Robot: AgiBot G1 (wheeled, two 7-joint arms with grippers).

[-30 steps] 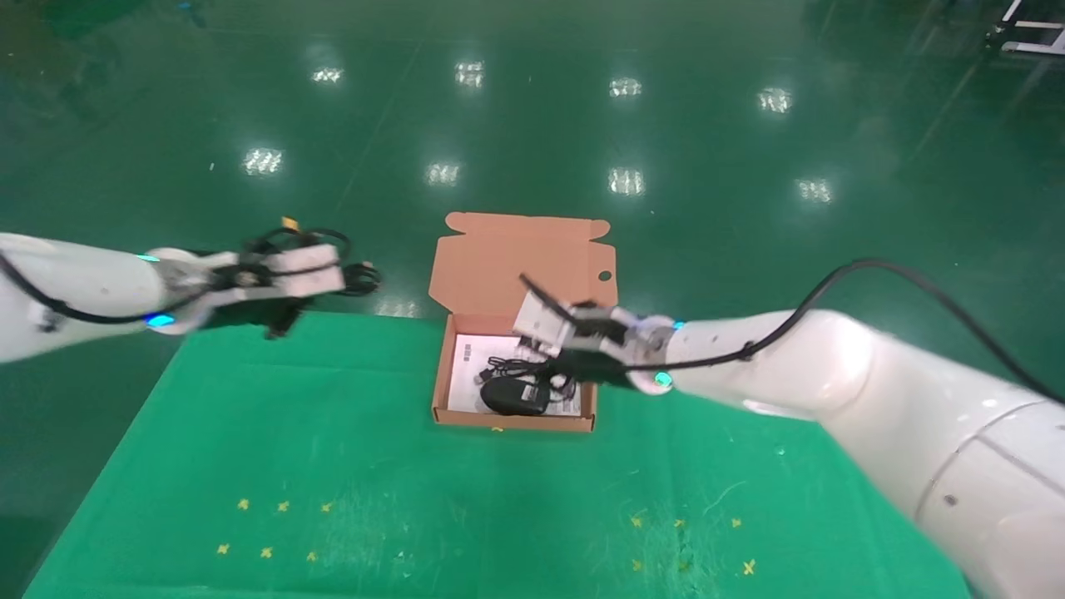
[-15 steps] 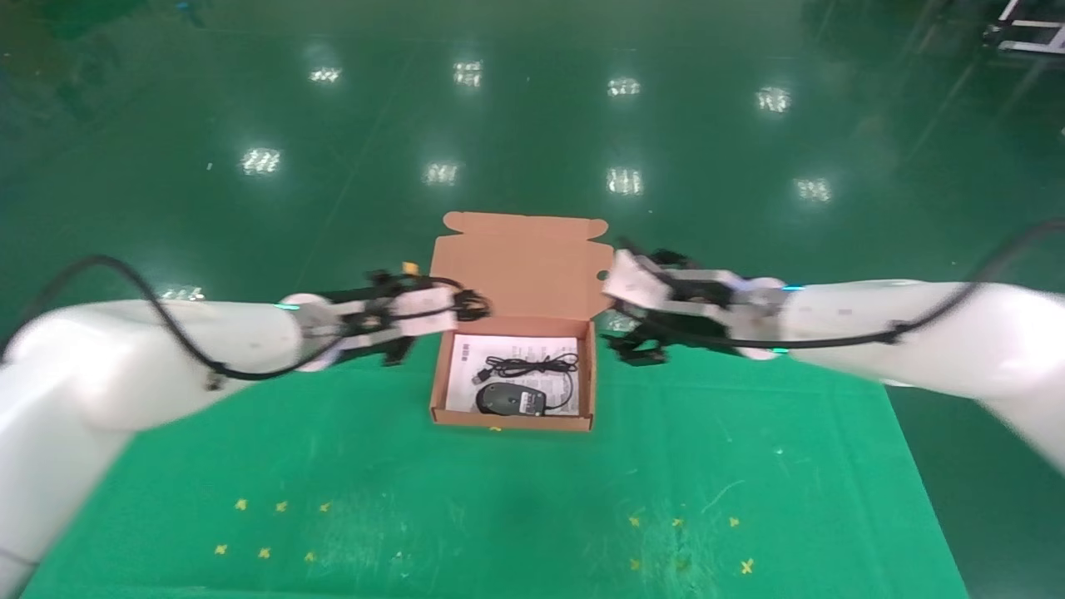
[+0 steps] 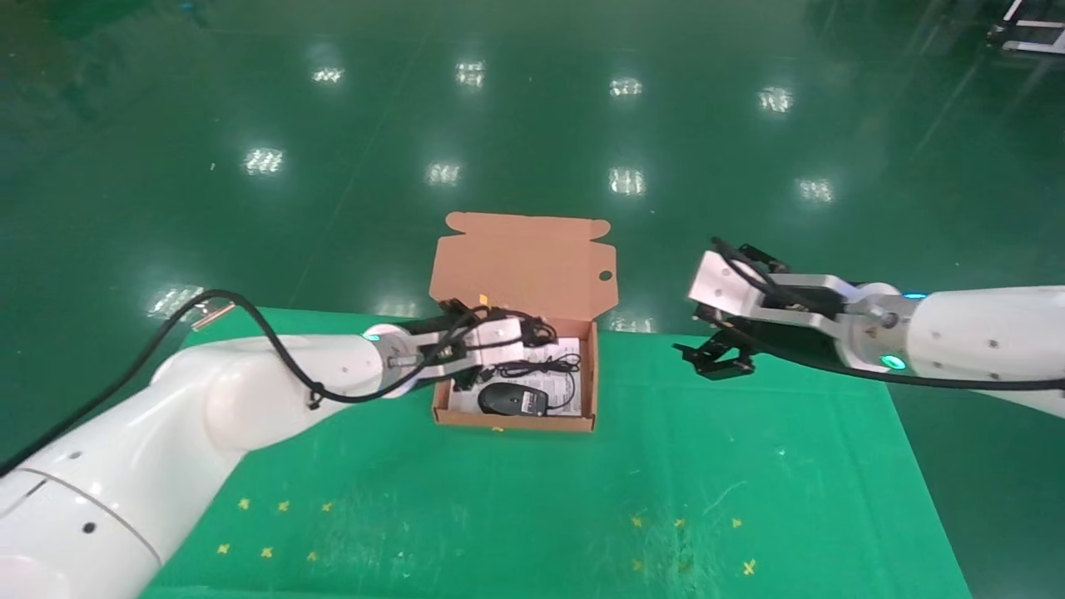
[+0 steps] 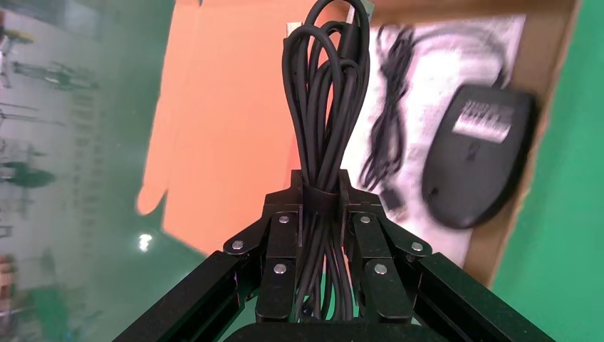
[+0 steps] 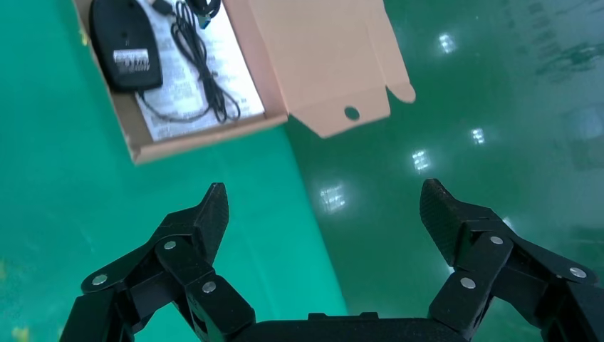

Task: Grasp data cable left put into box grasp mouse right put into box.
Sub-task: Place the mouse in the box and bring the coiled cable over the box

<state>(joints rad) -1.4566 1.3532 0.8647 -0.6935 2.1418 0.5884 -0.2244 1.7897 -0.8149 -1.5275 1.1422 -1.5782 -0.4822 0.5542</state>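
The orange-brown cardboard box (image 3: 591, 391) stands open at the table's far edge, its flap lid (image 3: 522, 266) raised. The black mouse (image 3: 512, 400) with its white label lies inside on a printed sheet, its thin cord (image 3: 545, 365) loose beside it. My left gripper (image 3: 514, 334) is shut on the data cable (image 4: 326, 107), a black wound bundle, and holds it over the box's left side. The mouse (image 4: 478, 157) and the box (image 4: 548, 85) show beyond the bundle in the left wrist view. My right gripper (image 3: 714, 359) is open and empty, right of the box; the right wrist view shows box (image 5: 206, 139) and mouse (image 5: 125, 50).
A green cloth (image 3: 532, 499) covers the table, with small yellow cross marks (image 3: 274, 528) near the front. Beyond the table's far edge lies shiny green floor (image 3: 532, 125). A printed white sheet (image 3: 466, 391) lines the box bottom.
My left gripper has carried the data cable rightward, from left of the box to over it. My right gripper has drawn away from the box to the right, leaving the mouse inside.
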